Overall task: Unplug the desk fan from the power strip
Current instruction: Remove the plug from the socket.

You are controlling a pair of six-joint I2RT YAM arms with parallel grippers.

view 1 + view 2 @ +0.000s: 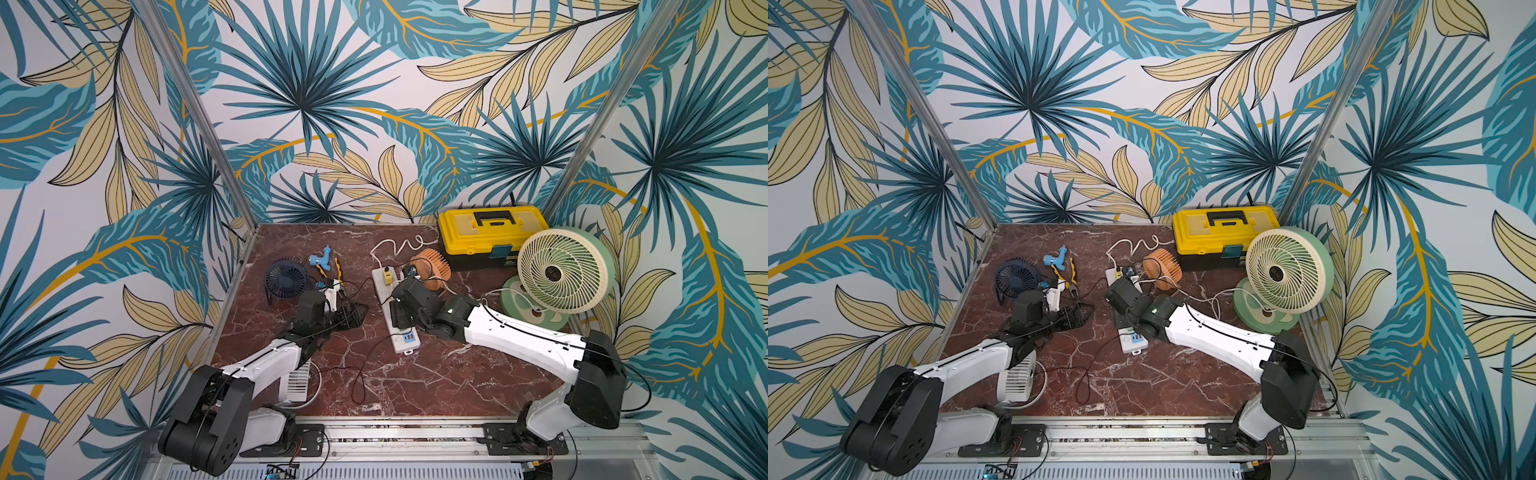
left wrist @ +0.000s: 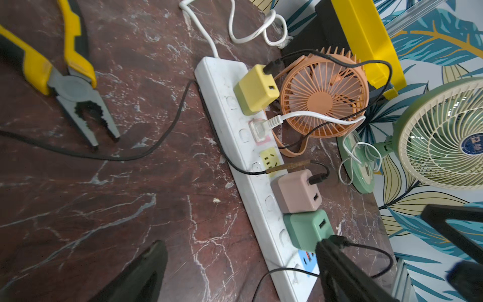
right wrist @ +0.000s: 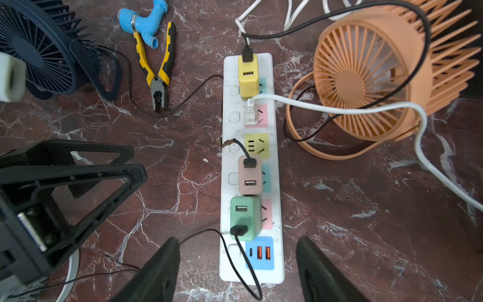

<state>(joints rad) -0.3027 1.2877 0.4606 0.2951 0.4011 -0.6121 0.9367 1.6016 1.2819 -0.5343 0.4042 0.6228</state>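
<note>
Nothing pulled yet: every plug sits in the strip [image 3: 277,188], among them the white plug [image 3: 250,115] that I take for the fan [image 1: 565,270]. My right claw [image 3: 237,239] hangs over the strip's USB end, jaws wide to either side, holding nothing; that plug lies further along. My left claw [image 2: 240,241], also wide and empty, hovers beside the strip.

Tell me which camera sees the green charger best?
Right wrist view: the green charger shows whole, from above. Left wrist view: slanted, a finger covers its corner. Both top views: the right arm hides it.
</note>
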